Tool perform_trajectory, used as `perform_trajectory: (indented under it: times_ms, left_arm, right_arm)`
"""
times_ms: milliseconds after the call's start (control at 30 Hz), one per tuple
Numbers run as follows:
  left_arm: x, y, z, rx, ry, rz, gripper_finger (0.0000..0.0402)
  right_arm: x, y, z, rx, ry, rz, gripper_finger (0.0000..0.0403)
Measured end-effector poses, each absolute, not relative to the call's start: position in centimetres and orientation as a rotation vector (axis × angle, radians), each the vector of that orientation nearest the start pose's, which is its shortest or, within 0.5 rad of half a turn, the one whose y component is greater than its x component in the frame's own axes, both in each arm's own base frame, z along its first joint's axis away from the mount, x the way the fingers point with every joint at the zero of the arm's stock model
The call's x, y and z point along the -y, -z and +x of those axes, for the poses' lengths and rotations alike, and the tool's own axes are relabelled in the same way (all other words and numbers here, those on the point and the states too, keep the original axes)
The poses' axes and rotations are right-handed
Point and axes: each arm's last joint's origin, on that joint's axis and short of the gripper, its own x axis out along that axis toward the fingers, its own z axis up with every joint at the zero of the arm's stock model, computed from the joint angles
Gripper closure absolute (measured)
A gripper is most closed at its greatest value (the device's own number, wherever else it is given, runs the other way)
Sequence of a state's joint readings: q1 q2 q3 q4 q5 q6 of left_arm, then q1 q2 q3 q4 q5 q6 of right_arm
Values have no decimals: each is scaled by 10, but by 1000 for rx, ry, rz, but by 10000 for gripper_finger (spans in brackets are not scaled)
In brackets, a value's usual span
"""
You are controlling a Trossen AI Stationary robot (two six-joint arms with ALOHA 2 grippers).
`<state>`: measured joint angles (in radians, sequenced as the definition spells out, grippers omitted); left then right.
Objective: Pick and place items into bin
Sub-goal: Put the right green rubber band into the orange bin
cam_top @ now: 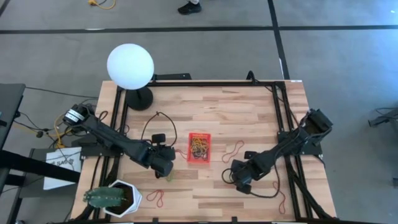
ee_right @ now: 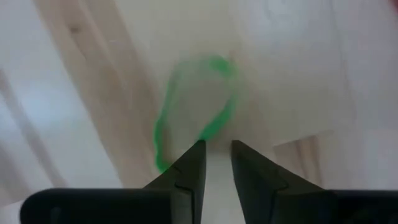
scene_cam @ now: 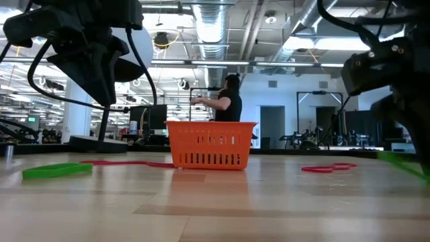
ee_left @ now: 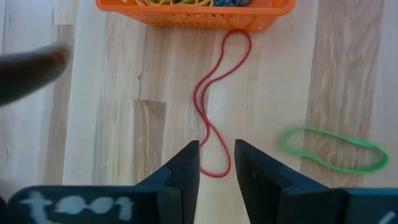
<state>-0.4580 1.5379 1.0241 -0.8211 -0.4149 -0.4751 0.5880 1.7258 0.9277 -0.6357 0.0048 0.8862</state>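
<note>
The red mesh basket (cam_top: 199, 147) (scene_cam: 210, 144) stands mid-table with several bands in it. My left gripper (cam_top: 164, 164) (ee_left: 216, 163) hangs open above the table on the basket's left. The near loop of a twisted red band (ee_left: 208, 118) shows between its fingertips, and that band's far end reaches the basket's wall. A green band (ee_left: 333, 149) (scene_cam: 56, 170) lies flat beside it. My right gripper (cam_top: 240, 179) (ee_right: 217, 152) is on the basket's right and near side, narrowly open. A blurred green band (ee_right: 194, 115) lies just past its fingertips; whether they touch it, I cannot tell.
More red bands lie on the wood: right of the basket (cam_top: 234, 151) (scene_cam: 329, 168), near the pot (cam_top: 155, 197) and by the right near corner (cam_top: 281, 200). A white hexagonal plant pot (cam_top: 115, 198) and a white globe lamp (cam_top: 130, 67) stand on the left. A person (scene_cam: 225, 101) stands beyond the table.
</note>
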Motion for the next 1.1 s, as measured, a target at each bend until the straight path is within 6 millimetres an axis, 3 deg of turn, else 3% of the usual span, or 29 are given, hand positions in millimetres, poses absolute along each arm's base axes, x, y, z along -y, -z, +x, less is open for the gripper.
perform_trajectory:
  times_ms: [267, 533, 667, 1100]
  left_arm:
    - [112, -208, 253, -1167, -246, 147, 310]
    - [112, -208, 253, -1167, -246, 147, 310]
    - [112, -208, 253, -1167, -247, 147, 310]
    - [112, -208, 253, -1164, -247, 144, 310]
  right_arm:
    - [-160, -126, 240, -1489, 184, 275, 330]
    - [-155, -161, 235, -1364, 138, 330, 330]
    - [-153, -167, 234, -1336, 144, 346, 330]
    - [-156, -128, 242, -1499, 239, 379, 330]
